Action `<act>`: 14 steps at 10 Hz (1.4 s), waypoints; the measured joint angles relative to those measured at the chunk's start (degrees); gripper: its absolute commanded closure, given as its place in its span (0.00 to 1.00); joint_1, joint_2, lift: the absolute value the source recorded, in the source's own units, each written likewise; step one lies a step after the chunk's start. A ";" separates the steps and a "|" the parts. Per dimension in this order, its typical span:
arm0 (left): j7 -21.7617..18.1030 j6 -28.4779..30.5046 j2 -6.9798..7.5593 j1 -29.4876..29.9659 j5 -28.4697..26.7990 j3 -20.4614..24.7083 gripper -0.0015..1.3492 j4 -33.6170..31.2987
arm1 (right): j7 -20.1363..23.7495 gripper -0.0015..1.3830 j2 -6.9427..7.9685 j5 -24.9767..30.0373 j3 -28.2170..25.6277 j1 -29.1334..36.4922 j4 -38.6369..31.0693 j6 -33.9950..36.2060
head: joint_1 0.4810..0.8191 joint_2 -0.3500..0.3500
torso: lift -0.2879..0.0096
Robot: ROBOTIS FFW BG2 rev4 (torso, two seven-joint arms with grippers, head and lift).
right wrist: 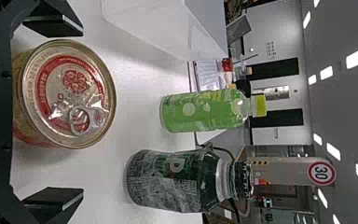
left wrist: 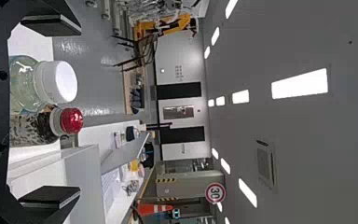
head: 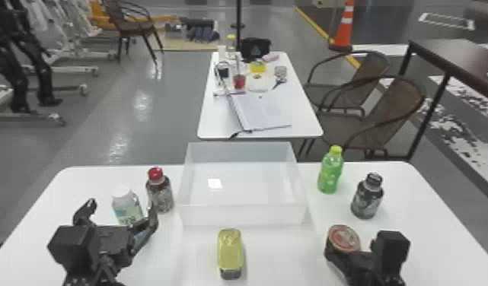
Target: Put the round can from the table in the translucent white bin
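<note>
My right gripper (head: 347,262) is at the round can (head: 343,239), which stands on the table right of the translucent white bin (head: 243,215). In the right wrist view the right gripper (right wrist: 81,112) is open, its two fingers spread on either side of the can (right wrist: 70,93), with gaps between them and the can. The can's red-printed lid with a pull ring faces the camera. My left gripper (head: 121,209) waits open on the left by a white-capped bottle; in the left wrist view the left gripper (left wrist: 80,111) has its fingers wide apart. Nothing lies inside the bin.
White-capped bottle (head: 128,209) and red-capped bottle (head: 160,194) stand left of the bin. Green bottle (head: 330,173) and dark bottle (head: 367,197) stand right of it, beyond the can. A yellow-green object (head: 230,249) lies before the bin's front wall.
</note>
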 measured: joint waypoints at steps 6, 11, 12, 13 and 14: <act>-0.01 -0.30 0.00 0.09 0.32 0.20 0.08 0.26 | 5.86 0.68 -0.12 2.77 0.33 -5.36 7.24 -1.98 | 0.20 0.50 | 0.63; -0.01 -0.28 0.00 0.18 0.29 0.12 0.08 0.28 | 6.09 0.68 0.09 -4.05 0.77 -0.54 -5.47 0.35 | 0.20 0.50 | 0.63; -0.01 -0.18 0.00 0.17 0.26 0.03 0.08 0.28 | 5.39 0.68 -0.17 -4.53 0.71 0.84 -11.54 3.47 | 0.20 0.50 | 0.63; 0.00 -0.04 0.00 0.13 0.21 -0.09 0.08 0.33 | 4.04 0.68 -0.66 -5.27 0.69 1.94 -17.00 6.53 | 0.20 0.50 | 0.63; 0.01 0.16 0.00 0.06 0.19 -0.20 0.08 0.42 | 3.30 0.68 -1.23 -6.71 0.69 2.24 -20.80 9.54 | 0.20 0.50 | 0.63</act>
